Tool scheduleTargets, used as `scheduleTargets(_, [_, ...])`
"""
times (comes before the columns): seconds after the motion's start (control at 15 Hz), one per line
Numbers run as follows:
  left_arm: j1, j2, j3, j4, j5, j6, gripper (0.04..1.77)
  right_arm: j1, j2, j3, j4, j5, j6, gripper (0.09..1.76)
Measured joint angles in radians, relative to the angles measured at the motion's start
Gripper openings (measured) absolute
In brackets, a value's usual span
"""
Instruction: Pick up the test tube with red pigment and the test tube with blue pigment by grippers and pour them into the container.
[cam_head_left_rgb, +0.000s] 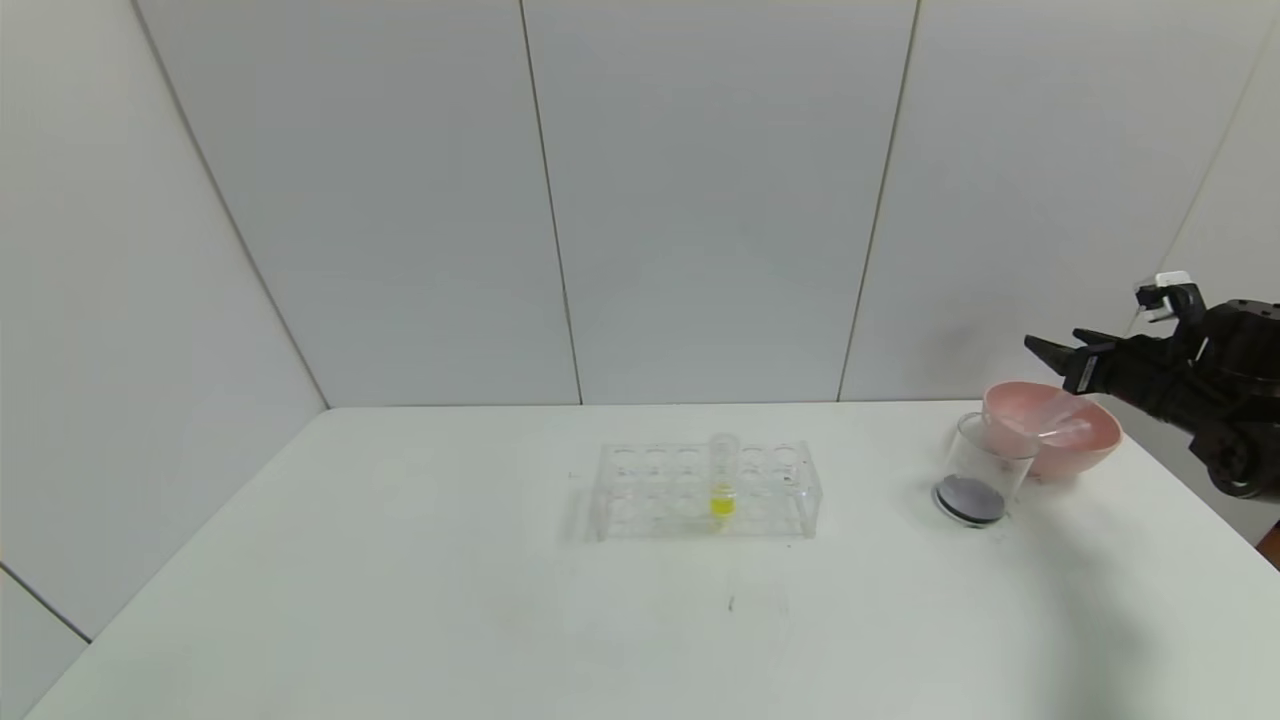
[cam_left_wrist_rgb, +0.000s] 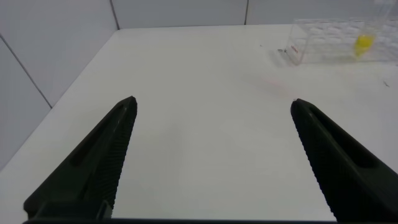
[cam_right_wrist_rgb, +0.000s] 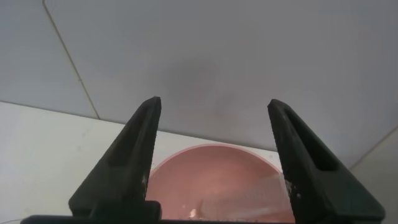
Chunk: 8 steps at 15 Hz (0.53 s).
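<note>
- The right gripper (cam_right_wrist_rgb: 214, 109) has its two fingers (cam_right_wrist_rgb: 127, 158) spread wide with nothing between them; in the right wrist view only the wall and the pink bowl (cam_right_wrist_rgb: 214, 180) show through the gap.
- In the head view the right gripper (cam_head_left_rgb: 1045, 352) hangs above the far right of the table (cam_head_left_rgb: 400, 600), over the pink bowl (cam_head_left_rgb: 1075, 440).
- Inside the bowl lie pale, clear shapes that may be spent test tubes; the pictures do not settle it.
- The left gripper (cam_left_wrist_rgb: 211, 124) is also wide open and holds nothing. It is not in the head view; its wrist view shows it well above the left part of the table, well apart from the rack.
- Touching the bowl on its near left side stands a clear glass container (cam_head_left_rgb: 985, 470) with a dark, purplish layer at its bottom.
- The test tube rack (cam_head_left_rgb: 705, 488) sits mid-table and holds only one tube with yellow liquid (cam_head_left_rgb: 722, 480); its other holes look empty.
- Neither the test tube with red pigment nor the test tube with blue pigment can be seen as a coloured tube anywhere. Judging by the dark mix in the container, both pours look finished and the task is at or near its end.
- The next move likely calls only for drawing the right arm back clear of the bowl and container without knocking them.
</note>
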Motion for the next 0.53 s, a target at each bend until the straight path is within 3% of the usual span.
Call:
scheduleTargets(0.33, [0.0, 0.0, 0.0, 0.0, 0.0, 0.0, 1.76, 0.124, -0.034, 0.012, -0.009, -0.112, 0.004, 1.46])
scheduleTargets(0.53, [0.0, 0.0, 0.0, 0.0, 0.0, 0.0, 1.76, 0.206, -0.116, 0.091, -0.036, -0.128, 0.018, 1.54])
